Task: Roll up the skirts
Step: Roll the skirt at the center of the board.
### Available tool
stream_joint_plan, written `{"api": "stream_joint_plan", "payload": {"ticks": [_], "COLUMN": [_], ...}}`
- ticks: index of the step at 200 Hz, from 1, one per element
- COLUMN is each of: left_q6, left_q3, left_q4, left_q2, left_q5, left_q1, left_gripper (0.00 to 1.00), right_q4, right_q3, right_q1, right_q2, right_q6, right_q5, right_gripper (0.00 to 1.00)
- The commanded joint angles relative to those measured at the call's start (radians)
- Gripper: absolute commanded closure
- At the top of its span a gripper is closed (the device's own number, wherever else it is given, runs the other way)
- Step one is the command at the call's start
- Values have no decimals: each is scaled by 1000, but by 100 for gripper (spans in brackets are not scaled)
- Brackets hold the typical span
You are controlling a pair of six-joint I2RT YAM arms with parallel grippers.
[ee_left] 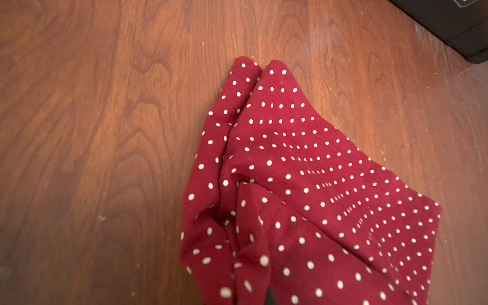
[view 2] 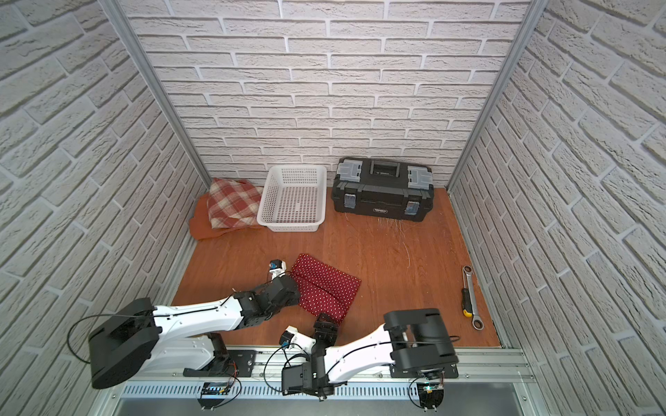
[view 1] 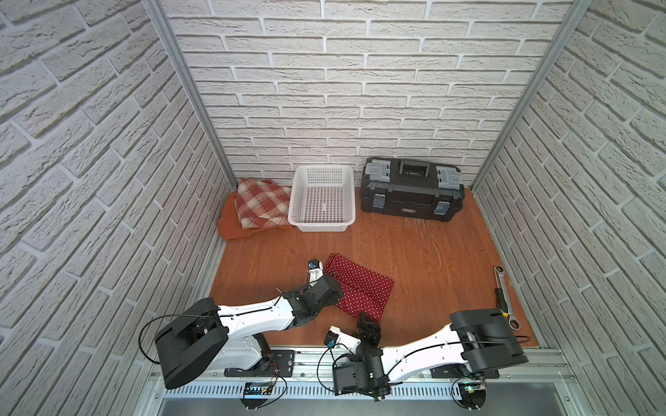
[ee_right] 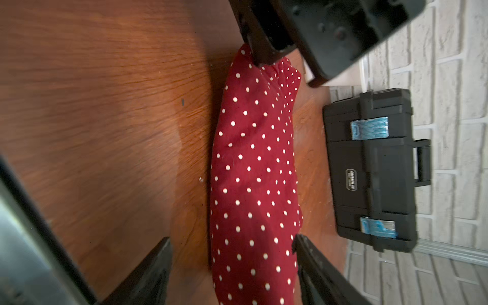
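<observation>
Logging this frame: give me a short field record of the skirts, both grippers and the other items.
polka-dot skirt: mid-table, folded over, not a tight roll
left gripper: shut on one end of it
right gripper: open, jaws either side of its other end
plaid skirt: lying on the orange skirt, far left corner
basket: beside that pile, nothing inside
toolbox: closed, by the back wall
</observation>
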Motion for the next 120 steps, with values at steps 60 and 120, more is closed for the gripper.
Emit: {"api": "stream_joint_plan", "payload": {"ticks": [60,120], "left_q6": [-27,-39], "left_q3": [-24,-20], "left_q4": [-56,-75], "left_q2": [-60,-61], "left_q5": [13,20], "left_q1": [7,4], "left_gripper": [100,100], "right_q4": [-221,-227], "right_q3": [175,207], "right_q1": [-153,-200], "right_q2": [235,308], "right_q6": [82,81], "right_q5": [99,106], "right_gripper": [24,34]}}
